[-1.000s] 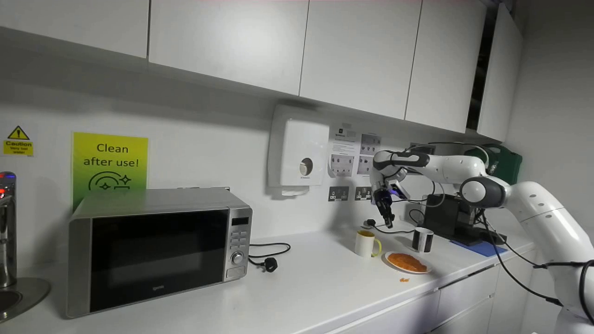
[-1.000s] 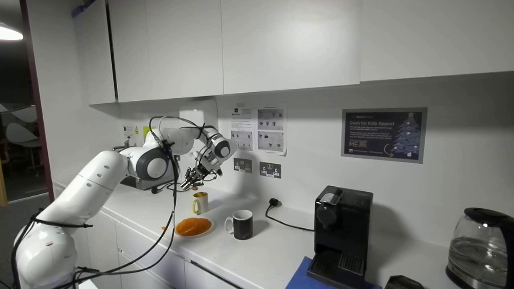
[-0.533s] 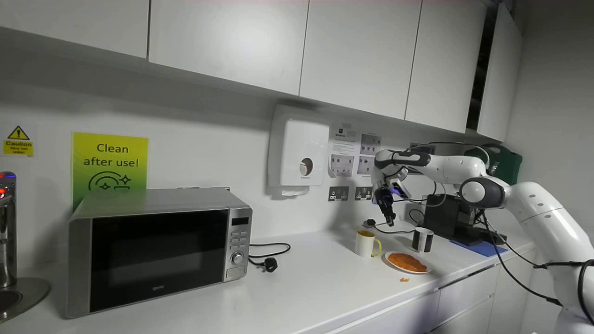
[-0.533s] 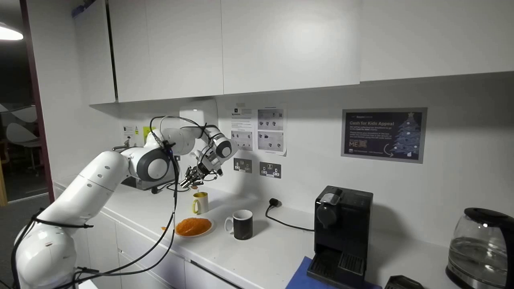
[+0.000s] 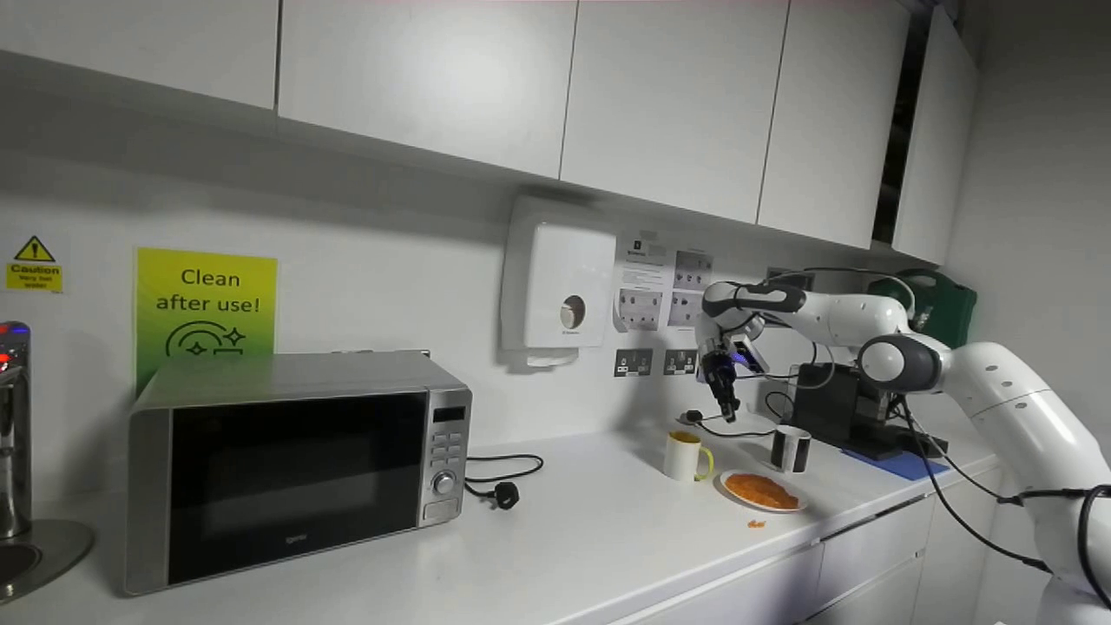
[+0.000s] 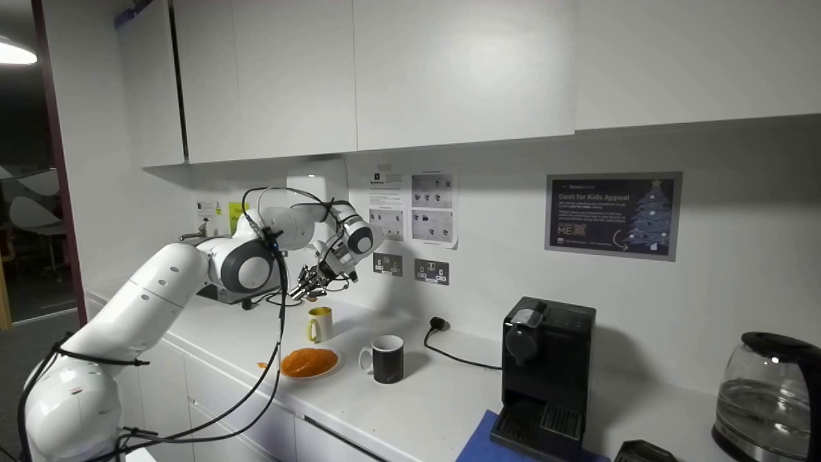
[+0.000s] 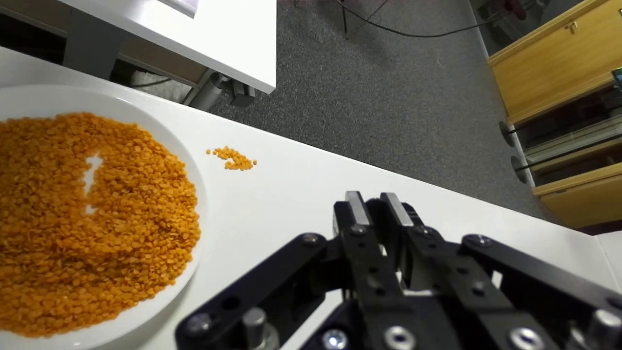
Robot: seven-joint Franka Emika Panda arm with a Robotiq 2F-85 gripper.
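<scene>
Yellow-handled mug point(image 6: 325, 326) stands near the gripper point(image 7: 373, 201), pressed together and slightly higher than before; only the wrist view shows gaps amid lentils point(image 7: 141, 228) by the table's point(image 5: 564, 538) edge.

In both exterior views, the desk point(image 5: 555, 538) is faced obliquely from opposite ends; in the wrist view, the plate point(image 7: 48, 99), shared by all, is seen closely, downward, along the claw point(image 7: 375, 203).

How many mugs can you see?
2: a yellow-handled mug beside the plate, and a black-and-white mug between the plate and the coffee machine. More could hide behind the microwave.
</scene>
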